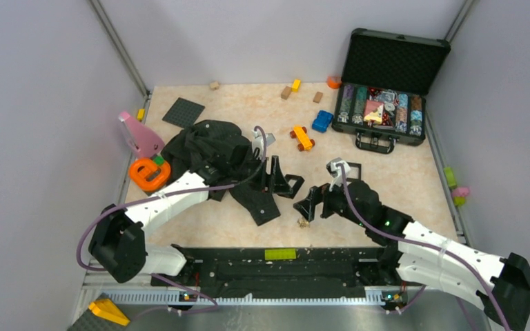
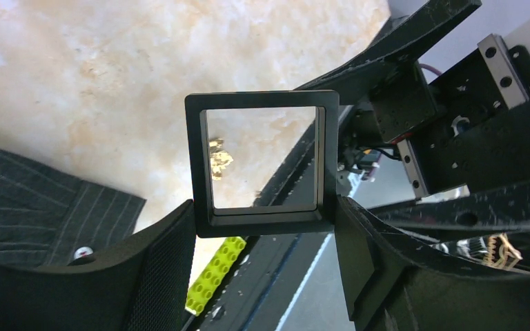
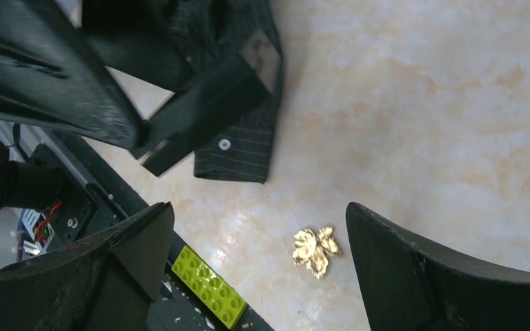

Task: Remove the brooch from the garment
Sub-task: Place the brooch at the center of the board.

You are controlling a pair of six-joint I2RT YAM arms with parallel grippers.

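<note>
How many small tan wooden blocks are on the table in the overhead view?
3 tan blocks, all along the far edge: the left block, the middle block beside a yellow block, and the right block. The shirt may hide others.

The brooch (image 3: pixel 315 251) is gold, the garment (image 3: pixel 247 156) charcoal (faint pale pinstripes).

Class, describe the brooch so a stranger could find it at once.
Find the dark pinstriped shirt heaped left of centre. Right of its near cuff, on bare tabletop, lies the brooch. It alone is shiny, gold and leaf-shaped; the nearby brick is lime green.
</note>
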